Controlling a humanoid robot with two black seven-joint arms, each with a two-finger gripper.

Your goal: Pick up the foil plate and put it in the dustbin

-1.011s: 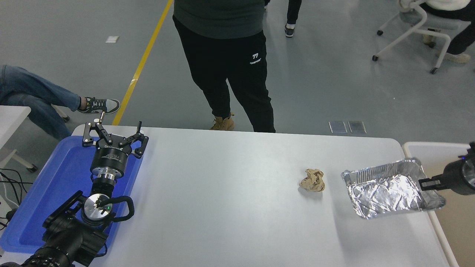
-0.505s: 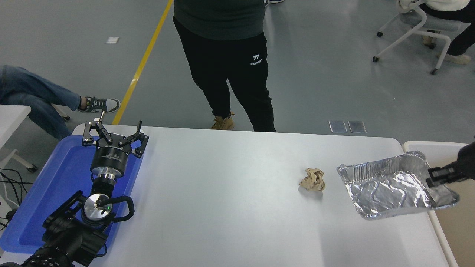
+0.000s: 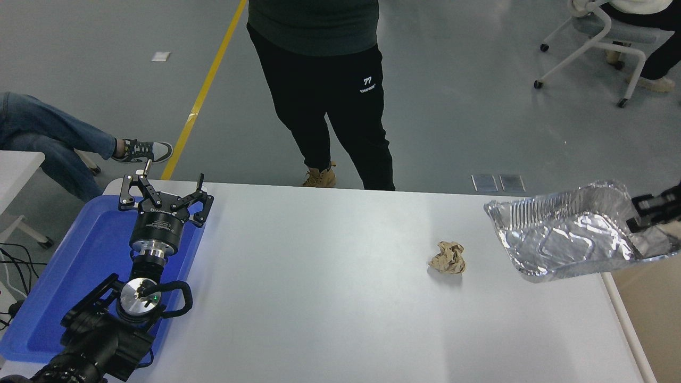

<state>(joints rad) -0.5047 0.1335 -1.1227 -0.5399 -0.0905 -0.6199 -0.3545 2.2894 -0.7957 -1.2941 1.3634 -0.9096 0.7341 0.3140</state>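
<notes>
The foil plate [image 3: 569, 234], shiny and crinkled, hangs in the air above the table's right edge, tilted with its open side toward me. My right gripper [image 3: 638, 215] comes in from the right edge and is shut on the plate's right rim. The dustbin [image 3: 646, 314] shows only as a beige strip with a pale rim beside the table at the lower right, partly under the plate. My left gripper [image 3: 162, 196] rests open over the blue tray at the left, holding nothing.
A crumpled tan paper ball [image 3: 448, 258] lies on the white table [image 3: 330, 287] left of the plate. A blue tray [image 3: 69, 266] sits at the left edge. A person in black trousers [image 3: 330, 106] stands at the far side. Another person's legs [image 3: 53, 143] are at the left.
The right gripper has lifted the foil plate off the table and carried it up and to the right, over the table's edge. The left arm has stayed still.
</notes>
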